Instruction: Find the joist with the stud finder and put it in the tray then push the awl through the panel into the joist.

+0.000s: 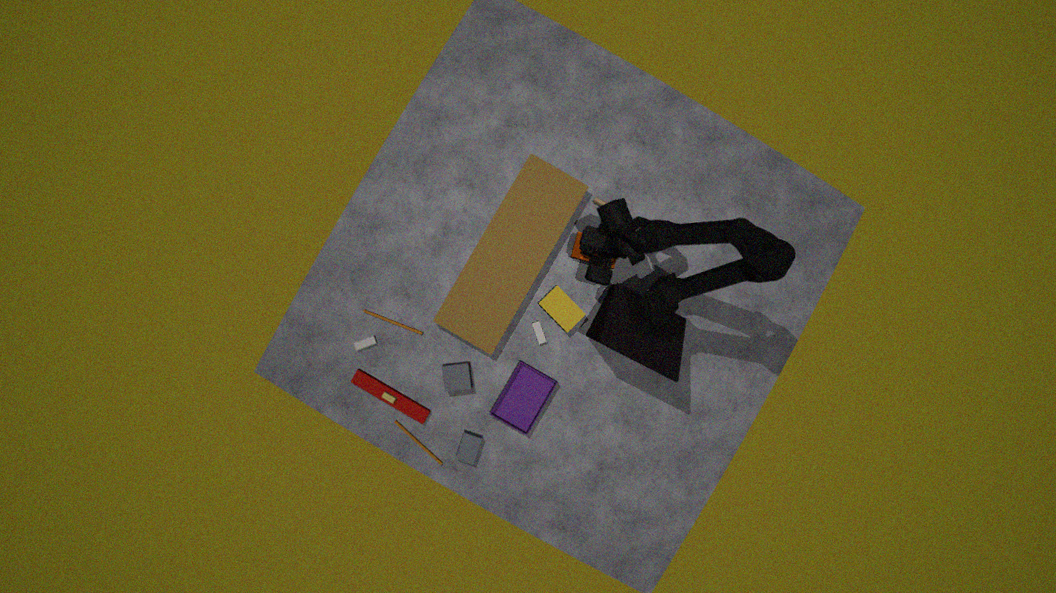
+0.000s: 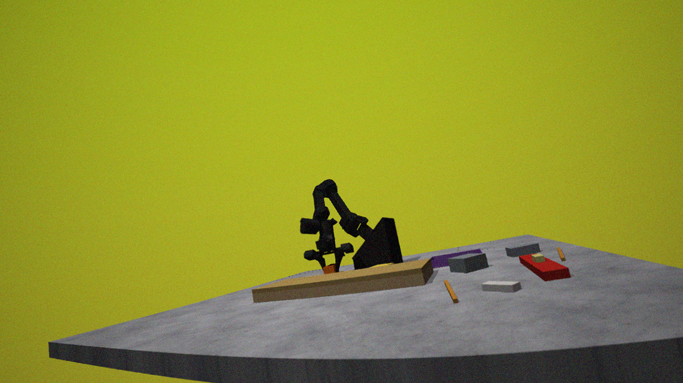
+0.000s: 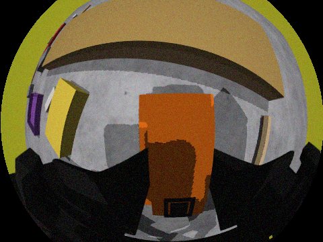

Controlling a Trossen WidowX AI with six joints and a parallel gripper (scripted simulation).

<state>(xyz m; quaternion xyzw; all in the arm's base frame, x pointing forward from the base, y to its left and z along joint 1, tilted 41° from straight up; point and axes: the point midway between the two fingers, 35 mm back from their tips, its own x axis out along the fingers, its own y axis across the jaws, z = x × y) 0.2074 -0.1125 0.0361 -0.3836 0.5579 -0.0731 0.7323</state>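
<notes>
The orange stud finder (image 1: 576, 250) (image 2: 329, 269) (image 3: 178, 117), with a small black-framed window, lies on the table beside the long side of the tan floor panel (image 1: 502, 249) (image 2: 343, 283) (image 3: 151, 23). My gripper (image 1: 595, 257) (image 2: 330, 268) (image 3: 177, 150) points down and is shut on the stud finder, one finger at each side. The purple tray (image 1: 523, 396) (image 2: 441, 258) (image 3: 33, 112) stands beyond the panel's near end in the top view. A thin tan bar (image 1: 598, 201) (image 3: 262, 139), perhaps the awl's handle, lies near the panel's other end, partly hidden. No joist shows.
A yellow block (image 1: 562, 308) (image 3: 60, 114) and a white block (image 1: 539, 332) lie between stud finder and tray. Two grey blocks (image 1: 457, 378) (image 1: 469, 448), a red bar (image 1: 390, 396) (image 2: 543, 267), another white block (image 1: 364, 343) and two orange sticks (image 1: 393, 321) (image 1: 419, 442) lie farther away.
</notes>
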